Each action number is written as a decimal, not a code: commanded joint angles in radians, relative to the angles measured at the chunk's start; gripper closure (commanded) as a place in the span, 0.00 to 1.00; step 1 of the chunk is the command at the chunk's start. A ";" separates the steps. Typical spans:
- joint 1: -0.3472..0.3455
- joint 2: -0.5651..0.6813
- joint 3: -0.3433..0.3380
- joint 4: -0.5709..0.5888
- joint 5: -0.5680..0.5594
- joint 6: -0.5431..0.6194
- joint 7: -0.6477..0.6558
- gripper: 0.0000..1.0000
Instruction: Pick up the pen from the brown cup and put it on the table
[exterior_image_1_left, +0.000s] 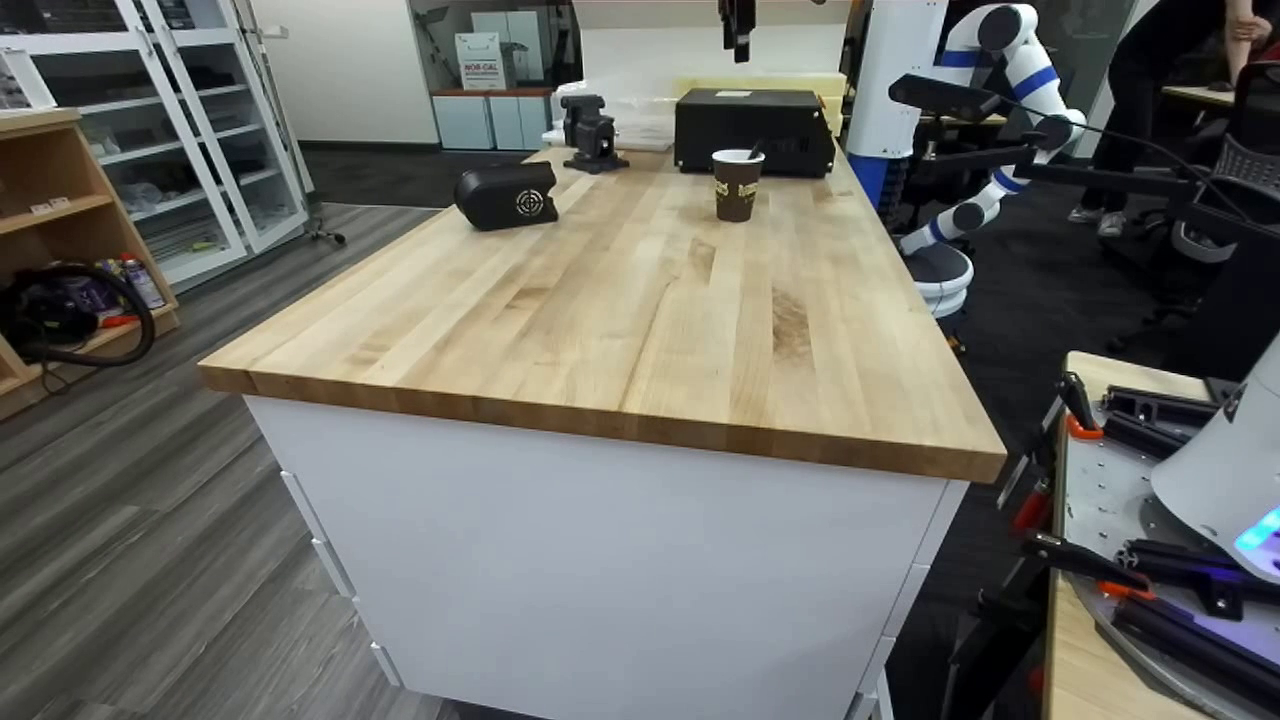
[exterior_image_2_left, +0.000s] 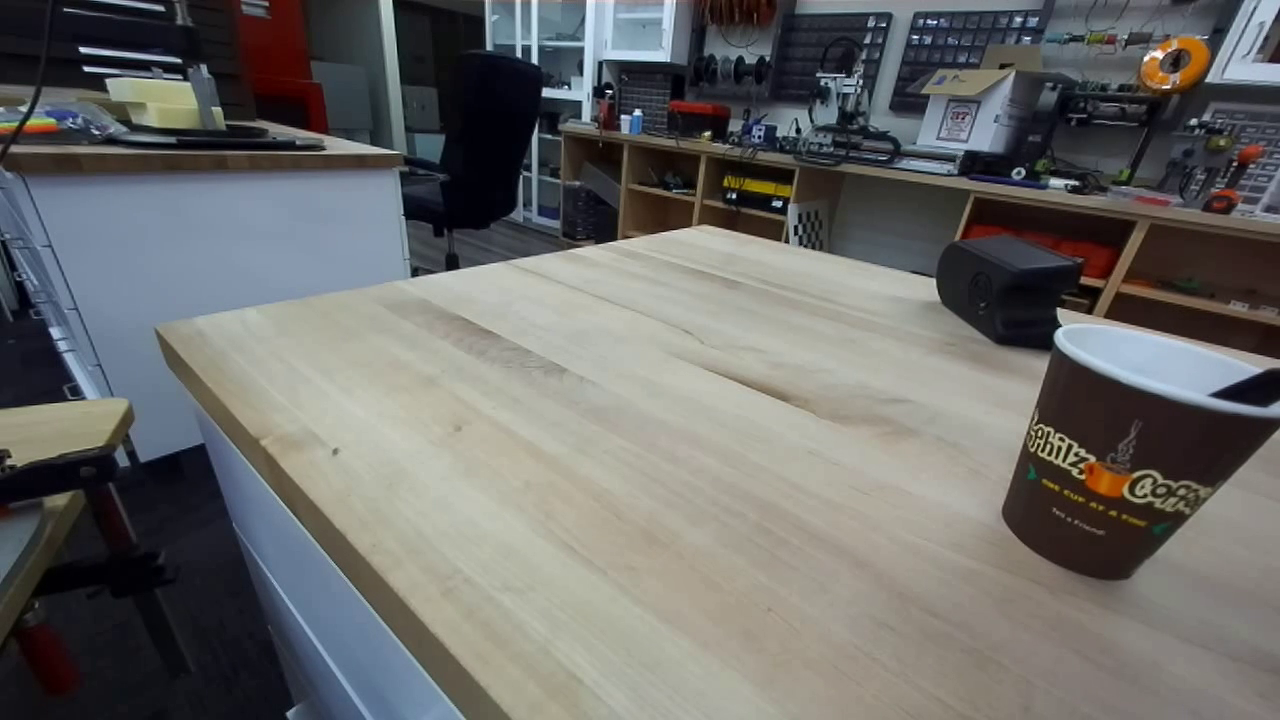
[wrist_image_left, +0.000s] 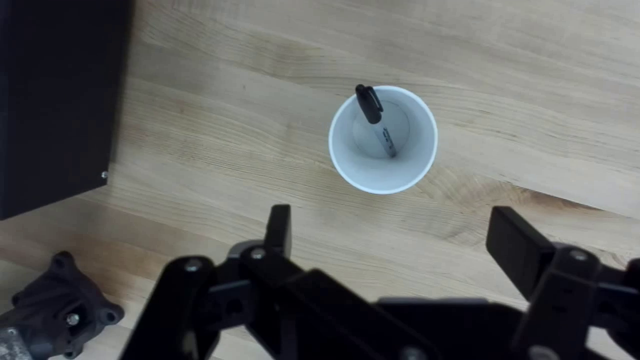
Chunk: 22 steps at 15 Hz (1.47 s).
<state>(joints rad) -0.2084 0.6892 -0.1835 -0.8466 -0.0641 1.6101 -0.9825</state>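
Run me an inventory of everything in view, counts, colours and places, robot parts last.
table: 1, wood and white, in all views
brown cup: 1, brown and white, upright on the table
pen: 1, black and grey, leaning inside the brown cup
boxy device: 1, black, on the table
vise-like tool: 1, black, on the table
small device: 1, black, near the table's edge
person: 1, dark clothes, background
office chairs: at least 2, black, background
second arm: 1, white and blue, background
cabinets: several, white, background
small items: uncounted, mixed colours, background
arm base: 1, white, seemingly the robot's, in an exterior view
fingers: 2, black, apart, wrist view
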 joint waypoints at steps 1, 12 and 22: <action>-0.032 -0.043 0.013 -0.062 0.061 0.039 0.026 0.00; -0.094 -0.021 0.005 -0.093 0.210 0.003 0.025 0.00; -0.099 0.012 0.009 -0.145 0.251 -0.027 0.040 0.00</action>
<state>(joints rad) -0.3064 0.7066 -0.1789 -0.9717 0.1681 1.6044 -0.9700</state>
